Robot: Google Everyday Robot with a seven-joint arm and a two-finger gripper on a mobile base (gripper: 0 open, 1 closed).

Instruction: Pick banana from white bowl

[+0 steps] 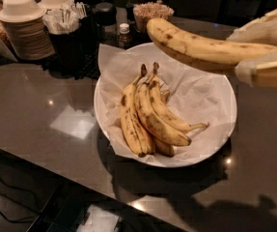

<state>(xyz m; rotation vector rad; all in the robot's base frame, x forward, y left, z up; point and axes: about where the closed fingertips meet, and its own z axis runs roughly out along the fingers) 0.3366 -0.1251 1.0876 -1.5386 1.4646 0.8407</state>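
The long yellow banana (196,46) with brown speckles is held in the air above the far right rim of the white bowl (106,124). My gripper (263,52) comes in from the right edge and is shut on the banana's right end, one pale finger above it and one below. The bowl is lined with crinkled white paper (200,95) and holds a bunch of shorter, browner bananas (147,115) in its left half. The held banana's stem end is hidden between my fingers.
The bowl sits on a dark glossy counter (41,115). At the back left stand stacks of cream paper bowls (24,28), a black holder with white packets (68,25), a small bottle (124,34) and a cup of brown sticks (152,13). The counter's front edge runs along the lower left.
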